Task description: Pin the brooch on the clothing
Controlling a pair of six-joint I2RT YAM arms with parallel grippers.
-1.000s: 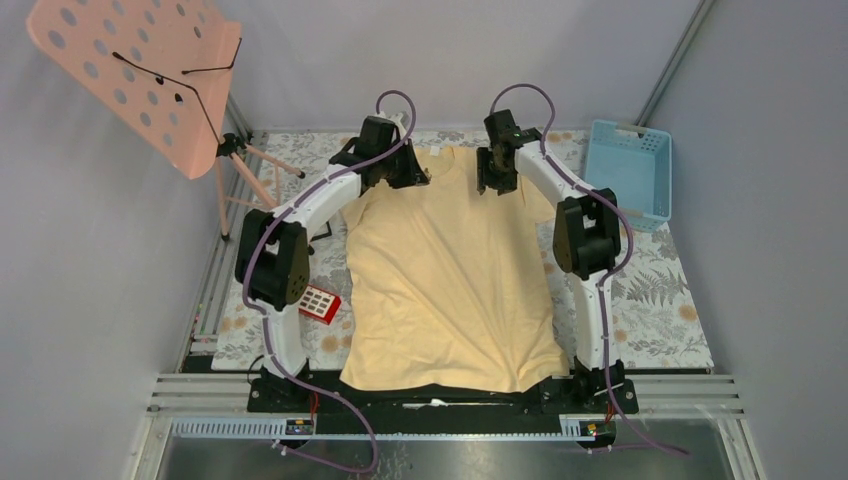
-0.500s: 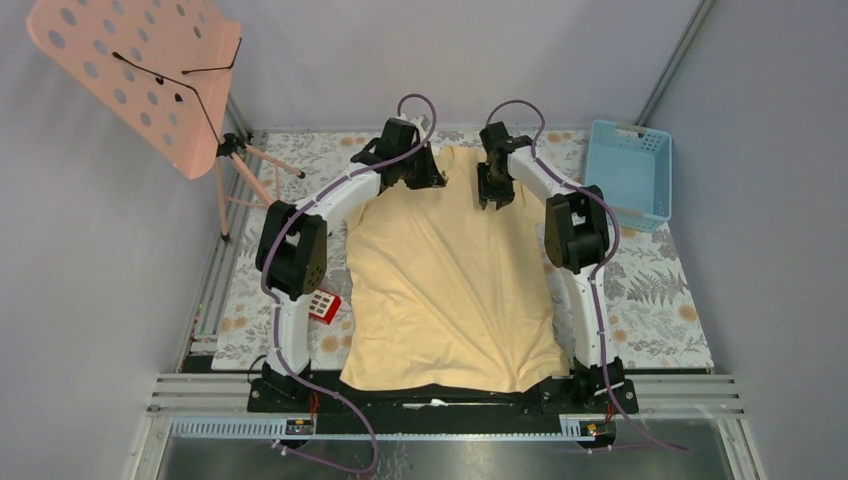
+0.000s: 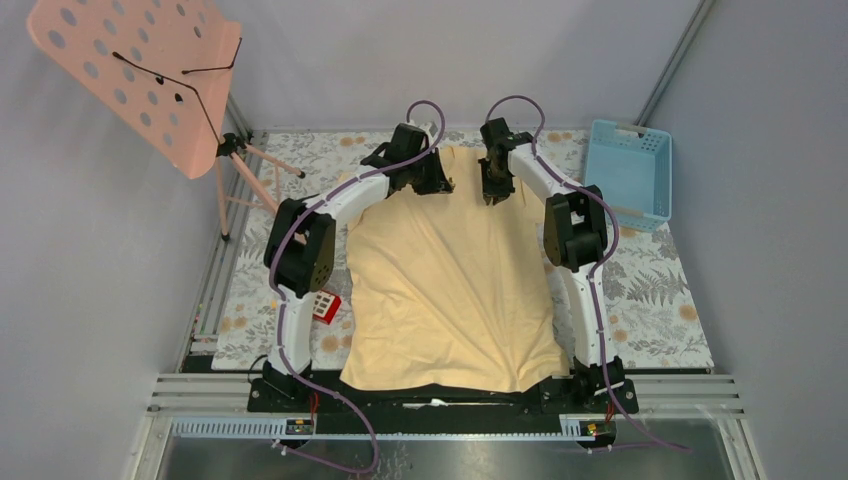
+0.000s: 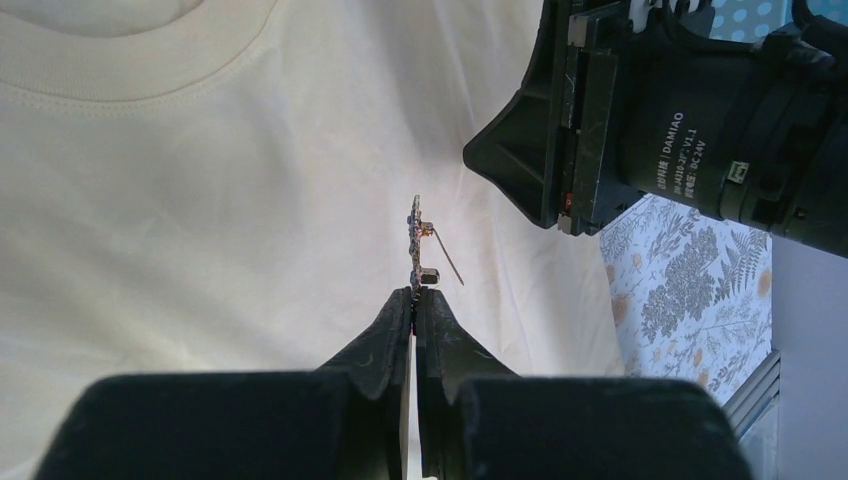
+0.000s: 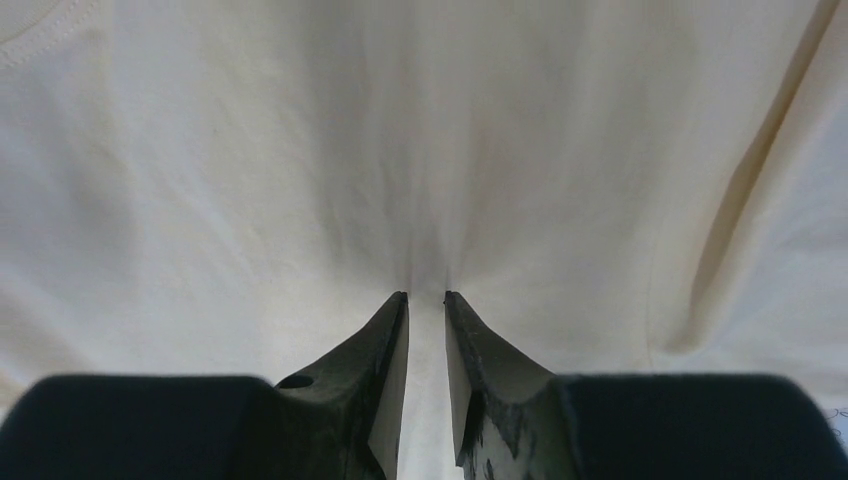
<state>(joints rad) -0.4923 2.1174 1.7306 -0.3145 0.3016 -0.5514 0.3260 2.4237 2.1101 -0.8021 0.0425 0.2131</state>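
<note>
Brooch (image 4: 416,240) hung edge-on, pin open, over shirt (image 4: 200,200) chest below collar | left gripper (image 4: 414,296) jaws pressed on its base | right gripper (image 5: 426,296) jaws part open around a shirt fold | risk: thin grip, brooch could twist against cloth

Two white arms (image 3: 345,192) carry black joint housings (image 3: 305,255) and looping purple cables (image 3: 425,105); the right tool (image 5: 426,298) is black, tapered; one motor (image 4: 690,130) reads DAMIAO.
</note>
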